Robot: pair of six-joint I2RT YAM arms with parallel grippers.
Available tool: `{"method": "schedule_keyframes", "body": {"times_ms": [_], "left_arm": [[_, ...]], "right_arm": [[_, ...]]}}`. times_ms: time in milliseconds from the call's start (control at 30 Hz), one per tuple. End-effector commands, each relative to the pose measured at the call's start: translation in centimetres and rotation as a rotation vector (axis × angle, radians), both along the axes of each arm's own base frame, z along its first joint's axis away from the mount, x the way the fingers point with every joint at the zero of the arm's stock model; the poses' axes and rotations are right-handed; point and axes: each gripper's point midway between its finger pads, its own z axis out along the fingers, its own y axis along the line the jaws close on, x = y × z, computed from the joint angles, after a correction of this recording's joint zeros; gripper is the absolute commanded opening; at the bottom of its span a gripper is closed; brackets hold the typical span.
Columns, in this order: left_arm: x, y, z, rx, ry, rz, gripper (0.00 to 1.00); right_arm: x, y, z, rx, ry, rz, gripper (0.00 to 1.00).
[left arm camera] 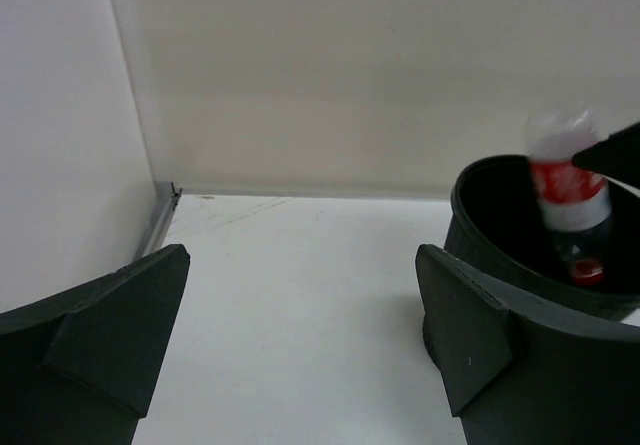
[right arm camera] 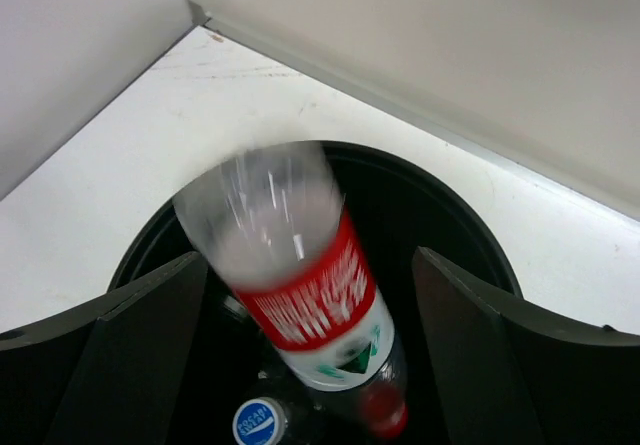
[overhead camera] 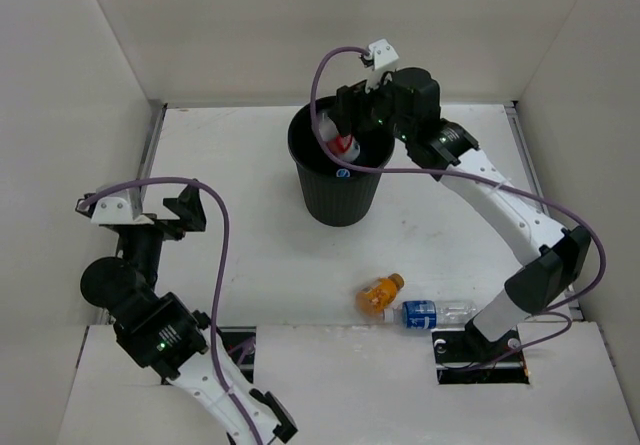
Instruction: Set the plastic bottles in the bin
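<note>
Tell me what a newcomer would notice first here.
The red-label bottle, blurred and cap-down, is in the mouth of the black bin, between the fingers of the open right gripper. The orange bottle and the blue-label bottle lie on the table near its front edge. The left gripper hangs open and empty.

Plain pale walls [overhead camera: 300, 25] box in a white tabletop [overhead camera: 250, 255] — evenly lit.

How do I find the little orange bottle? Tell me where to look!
Find the big black bin standing in the middle of the white table. Come from it toward the arms' bases, where two bottles lie together. The orange bottle is the left one, short and orange all over, while the blue-label bottle next to it is clear and longer.
</note>
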Motion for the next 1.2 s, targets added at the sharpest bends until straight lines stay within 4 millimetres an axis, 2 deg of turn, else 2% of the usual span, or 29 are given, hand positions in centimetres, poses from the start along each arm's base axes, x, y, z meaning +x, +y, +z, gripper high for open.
{"method": "schedule_keyframes", "body": {"times_ms": [0,100,200,267,333,400,467,533,600,733,800,833,900,1000,1033,1100,1133,1167], "left_arm": [[0.7,-1.3,-0.9,0.017,0.038,-0.124,1.00],[1.5,-0.5,-2.5,0.023,0.073,-0.146,1.00],[1.7,-0.6,-3.1,0.091,0.079,-0.192,1.00],[1.5,-1.1,-3.1,0.127,0.085,-0.240,1.00],[1.0,-2.0,-3.3,0.175,0.092,-0.306,1.00],[0.6,-2.5,-3.8,0.235,0.097,-0.356,1.00],[0.5,-2.2,-4.5,0.296,0.104,-0.385,1.00],[1.0,-0.7,-5.0,0.303,0.115,-0.379,1.00],[2.4,2.3,-5.0,0.255,0.117,-0.335,1.00],[6.6,9.6,-2.8,0.096,0.108,-0.165,1.00],[8.5,11.3,-1.5,0.048,0.113,-0.122,1.00],[9.6,11.0,-0.8,0.039,0.111,-0.131,1.00],[11.3,8.6,0.3,0.055,0.112,-0.184,1.00],[12.1,1.1,-0.1,0.141,0.165,-0.359,1.00],[11.8,-1.9,-0.8,0.186,0.200,-0.423,1.00],[9.5,-8.7,-3.4,0.309,0.302,-0.588,1.00],[8.2,-10.9,-4.5,0.356,0.336,-0.643,1.00],[7.2,-11.5,-5.9,0.380,0.385,-0.664,1.00]], "right_arm": [[-1.3,-1.1,5.4,0.057,-0.122,-0.003,0.91],[-1.8,-2.3,7.7,0.068,-0.160,-0.016,0.92],[-2.5,-5.9,11.1,0.081,-0.230,-0.076,0.93],[-3.3,-9.6,13.7,0.090,-0.287,-0.143,0.94],[-4.5,-14.4,15.4,0.079,-0.329,-0.234,0.95],[-5.9,-19.1,15.9,0.040,-0.354,-0.330,0.96],[-7.4,-23.4,15.9,0.012,-0.374,-0.431,0.98],[-9.0,-27.0,15.6,-0.004,-0.378,-0.530,0.99],[-10.5,-29.6,15.0,-0.001,-0.377,-0.598,1.00],[-12.7,-32.0,13.8,0.032,-0.362,-0.671,1.00],[-13.5,-32.5,13.2,0.054,-0.345,-0.690,1.00],[-13.7,-32.6,13.0,0.062,-0.340,-0.698,1.00],[-14.2,-32.5,12.9,0.070,-0.338,-0.705,0.99],[-15.0,-32.9,13.4,0.084,-0.354,-0.735,0.99],[-15.3,-33.0,13.5,0.085,-0.358,-0.744,0.99],[-15.8,-33.1,13.5,0.082,-0.357,-0.753,0.99],[-16.1,-33.1,13.6,0.079,-0.363,-0.756,0.99],[-16.3,-33.1,13.4,0.078,-0.363,-0.758,0.99]]}}
